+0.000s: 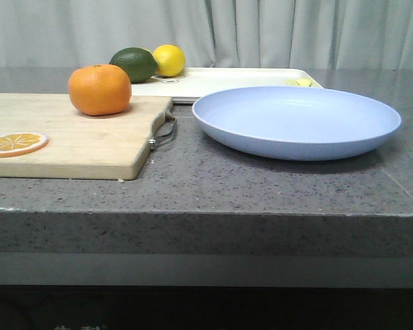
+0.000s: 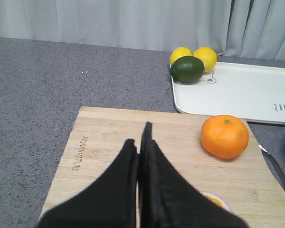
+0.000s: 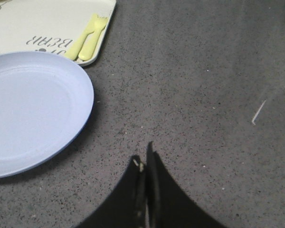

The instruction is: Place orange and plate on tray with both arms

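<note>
**Both grippers empty, orange and plate not on tray yet**

Left gripper [image 2: 138,142] pressed together above cutting board [image 1: 76,141]; right gripper [image 3: 143,166] likewise, seemingly closed (empty). Orange [image 1: 100,89] on board, plate [image 1: 297,121] on counter, tray [image 1: 227,81] behind, awaiting both.

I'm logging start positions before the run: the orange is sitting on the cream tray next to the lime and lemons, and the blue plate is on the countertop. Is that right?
Not quite. The orange sits on the wooden cutting board, not on the tray; the left wrist view shows this clearly. The lime and lemons are at the tray's corner, and the plate is on the countertop as you said.
</note>
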`<state>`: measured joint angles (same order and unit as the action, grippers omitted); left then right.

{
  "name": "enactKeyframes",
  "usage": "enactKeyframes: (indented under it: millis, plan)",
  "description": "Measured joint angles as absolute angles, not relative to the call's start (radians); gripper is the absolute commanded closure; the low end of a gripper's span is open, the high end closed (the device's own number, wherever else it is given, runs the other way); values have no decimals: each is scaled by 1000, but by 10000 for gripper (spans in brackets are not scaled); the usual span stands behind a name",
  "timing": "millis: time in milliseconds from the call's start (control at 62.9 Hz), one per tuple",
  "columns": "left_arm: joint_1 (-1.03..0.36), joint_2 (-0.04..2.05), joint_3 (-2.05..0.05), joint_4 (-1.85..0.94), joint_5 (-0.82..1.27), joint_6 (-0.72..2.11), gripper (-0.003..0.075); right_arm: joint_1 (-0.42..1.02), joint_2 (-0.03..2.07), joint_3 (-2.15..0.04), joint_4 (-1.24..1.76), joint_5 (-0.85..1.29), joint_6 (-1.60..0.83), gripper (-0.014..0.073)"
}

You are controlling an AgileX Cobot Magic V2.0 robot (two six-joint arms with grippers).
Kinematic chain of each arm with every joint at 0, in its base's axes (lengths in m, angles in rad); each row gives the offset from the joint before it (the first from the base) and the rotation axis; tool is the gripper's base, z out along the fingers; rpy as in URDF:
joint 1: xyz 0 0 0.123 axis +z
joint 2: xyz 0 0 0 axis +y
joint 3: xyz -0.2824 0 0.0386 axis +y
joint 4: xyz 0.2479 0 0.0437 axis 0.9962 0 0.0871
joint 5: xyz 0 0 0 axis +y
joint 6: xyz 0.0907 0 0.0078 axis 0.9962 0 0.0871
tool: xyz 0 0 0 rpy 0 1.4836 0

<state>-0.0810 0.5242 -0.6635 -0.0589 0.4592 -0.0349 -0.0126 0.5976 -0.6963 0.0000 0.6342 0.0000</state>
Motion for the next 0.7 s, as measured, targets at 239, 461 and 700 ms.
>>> enactKeyframes:
  millis: [239, 461, 700]
  plan:
    - [-81, 529, -664, -26, 468, -35, 431, -13, 609, -696, 0, 653, -7, 55]
    - [-81, 529, -664, -25, 452, -35, 151, -13, 609, -696, 0, 654, -7, 15]
    - [-97, 593, -677, -22, 441, 20, 151, 4, 609, -696, 21, 654, -24, 15]
